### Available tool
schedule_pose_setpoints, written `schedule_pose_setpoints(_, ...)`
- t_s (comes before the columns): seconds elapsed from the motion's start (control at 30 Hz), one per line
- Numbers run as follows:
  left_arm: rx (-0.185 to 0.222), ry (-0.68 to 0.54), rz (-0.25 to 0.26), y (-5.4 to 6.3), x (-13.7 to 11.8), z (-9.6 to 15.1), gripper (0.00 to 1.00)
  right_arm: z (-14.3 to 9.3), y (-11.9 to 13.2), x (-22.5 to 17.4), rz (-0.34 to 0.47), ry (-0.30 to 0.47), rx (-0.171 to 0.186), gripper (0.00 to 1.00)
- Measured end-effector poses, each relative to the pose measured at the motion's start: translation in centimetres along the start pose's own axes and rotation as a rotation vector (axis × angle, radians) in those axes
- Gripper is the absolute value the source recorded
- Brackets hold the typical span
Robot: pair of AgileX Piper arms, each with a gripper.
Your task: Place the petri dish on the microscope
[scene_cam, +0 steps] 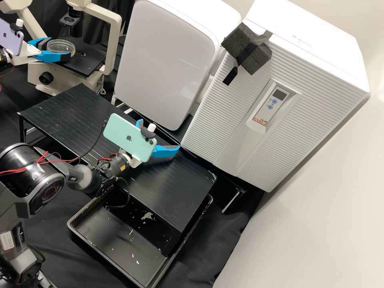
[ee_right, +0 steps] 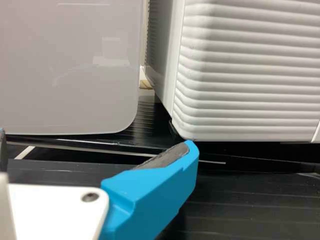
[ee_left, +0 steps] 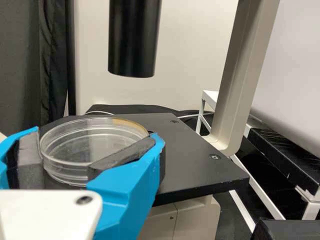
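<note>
In the high view my left gripper (scene_cam: 58, 48) is at the microscope (scene_cam: 87, 61), shut on the clear round petri dish (scene_cam: 62, 45). The left wrist view shows the petri dish (ee_left: 82, 147) between the grey pads of my left gripper (ee_left: 95, 136), over the near edge of the black microscope stage (ee_left: 192, 157); whether its underside touches the stage I cannot tell. A black cylinder (ee_left: 134, 40) hangs above and beyond the dish. Over the black slatted table, my right gripper (scene_cam: 160, 135) stands open and holds nothing; the right wrist view shows the gripper (ee_right: 97, 139) with fingers wide apart.
A large white box with a glossy front (scene_cam: 164, 60) and a ribbed white cabinet (scene_cam: 264, 108) stand behind the slatted table (scene_cam: 68, 116). Below the table's near end is a black tray (scene_cam: 120, 250) with pale flecks. The microscope's pale upright (ee_left: 242, 80) rises beside its stage.
</note>
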Motion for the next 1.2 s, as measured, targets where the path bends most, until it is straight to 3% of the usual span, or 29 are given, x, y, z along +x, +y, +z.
schedule_pose_setpoints(0.27, -0.001, 0.001, 0.003, 0.2, 0.8, 0.0, 0.0, 0.0, 0.0, 0.0, 0.0, 0.0, 0.0, 1.0)
schedule_pose_setpoints(0.3, -0.001, 0.001, 0.004, 0.2, 0.9, 0.0, 1.0, 0.0, 0.0, 0.0, 0.0, 0.0, 0.0, 1.0)
schedule_pose_setpoints(1.0, 0.004, 0.007, -0.002, 0.3, 1.2, 0.0, 1.0, 0.0, 0.0, 0.0, 0.0, 0.0, 0.0, 1.0)
schedule_pose_setpoints(1.2, 0.009, 0.003, -0.009, 0.0, 0.3, 0.0, 1.0, 0.0, 0.0, 0.0, 0.0, 0.0, 0.0, 1.0)
